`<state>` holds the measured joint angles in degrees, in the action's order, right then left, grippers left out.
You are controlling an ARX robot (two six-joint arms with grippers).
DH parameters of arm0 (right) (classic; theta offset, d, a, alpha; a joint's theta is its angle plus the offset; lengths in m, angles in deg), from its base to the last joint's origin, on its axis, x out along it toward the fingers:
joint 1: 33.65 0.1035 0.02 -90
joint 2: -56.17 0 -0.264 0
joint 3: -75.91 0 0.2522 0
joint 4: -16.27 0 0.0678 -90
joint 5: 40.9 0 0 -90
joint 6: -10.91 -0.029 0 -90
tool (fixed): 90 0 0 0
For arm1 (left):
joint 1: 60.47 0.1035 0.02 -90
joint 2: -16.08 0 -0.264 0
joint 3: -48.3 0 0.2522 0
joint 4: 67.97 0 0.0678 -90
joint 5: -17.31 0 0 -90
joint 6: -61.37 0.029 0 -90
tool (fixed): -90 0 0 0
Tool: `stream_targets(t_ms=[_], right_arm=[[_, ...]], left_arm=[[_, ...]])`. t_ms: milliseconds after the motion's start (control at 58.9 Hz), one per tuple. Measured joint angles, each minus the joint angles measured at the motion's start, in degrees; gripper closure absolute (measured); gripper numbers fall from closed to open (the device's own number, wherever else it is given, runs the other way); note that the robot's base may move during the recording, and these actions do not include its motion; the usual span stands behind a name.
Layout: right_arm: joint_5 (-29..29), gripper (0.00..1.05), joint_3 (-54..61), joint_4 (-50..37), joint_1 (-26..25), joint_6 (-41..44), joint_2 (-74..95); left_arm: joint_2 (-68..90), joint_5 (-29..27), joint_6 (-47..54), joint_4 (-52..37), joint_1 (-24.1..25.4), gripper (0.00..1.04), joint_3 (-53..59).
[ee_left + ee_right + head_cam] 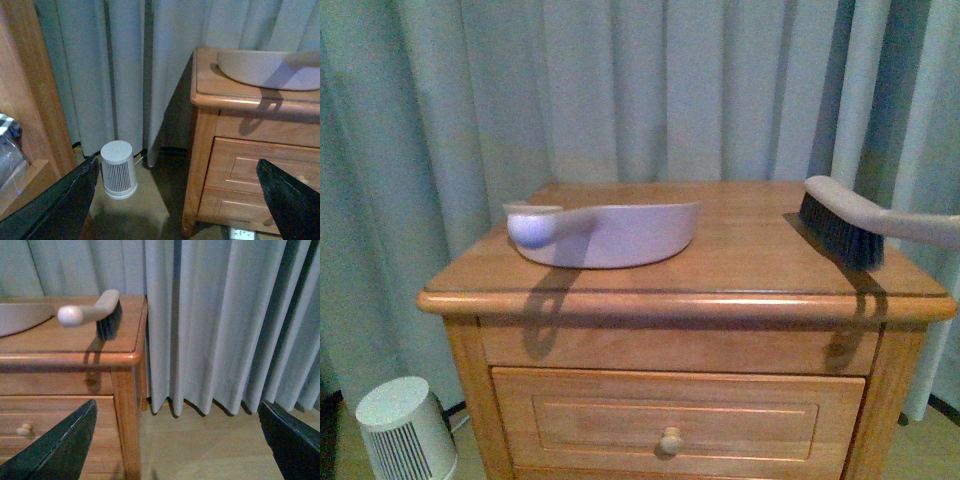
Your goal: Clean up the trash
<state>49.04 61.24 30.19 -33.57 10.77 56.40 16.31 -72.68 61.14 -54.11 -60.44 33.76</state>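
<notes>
No trash shows in any view. A pinkish-beige dustpan (pixel 610 233) lies on the left part of the wooden nightstand (pixel 740 255), its handle pointing left. A hand brush (pixel 845 222) with dark bristles rests at the right edge, handle sticking out past it. Neither arm appears in the front view. My left gripper (pixel 177 167) is open, low beside the nightstand's left front corner, with the dustpan (pixel 270 70) above it. My right gripper (pixel 177 407) is open, low beside the nightstand's right side, and the brush (pixel 97 310) sits above it on the top. Nothing lies between either pair of fingers.
A small white ribbed appliance (pixel 405 430) (pixel 118 169) stands on the floor left of the nightstand. Grey curtains (pixel 650 90) hang behind it. The nightstand has a drawer with a knob (pixel 671 438). Other wooden furniture (pixel 30 100) stands close to my left gripper.
</notes>
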Motion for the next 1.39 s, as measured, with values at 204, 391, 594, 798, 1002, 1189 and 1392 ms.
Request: stream_targets(t_ms=[204,391,594,798,1002,1189,1392], right_arm=[[0.0,0.07,0.0,-0.02,0.0,0.0,0.0],[0.0,0.07,0.0,-0.02,0.0,0.0,0.0],[0.02,0.07,0.0,-0.02,0.0,0.0,0.0],[0.0,0.07,0.0,-0.02,0.0,0.0,0.0],[0.0,0.07,0.0,-0.02,0.0,0.0,0.0],[0.0,0.07,0.0,-0.02,0.0,0.0,0.0],[0.0,0.07,0.0,-0.02,0.0,0.0,0.0]], left_arm=[[0.48,-0.2,-0.92,0.7,-0.13,0.08,-0.22],[24.22,4.31,-0.48,-7.39,-0.42,0.08,-10.54],[56.96,-0.83,6.82,1.53,-6.12,0.08,-38.49],[78.18,-8.52,5.95,13.6,-15.65,0.08,-64.17],[91.89,-13.86,0.79,22.27,-24.72,0.08,-79.38],[97.2,-17.31,-2.1,23.69,-27.71,0.08,-80.41],[100.54,-18.18,-4.33,22.05,-28.41,0.08,-79.38]])
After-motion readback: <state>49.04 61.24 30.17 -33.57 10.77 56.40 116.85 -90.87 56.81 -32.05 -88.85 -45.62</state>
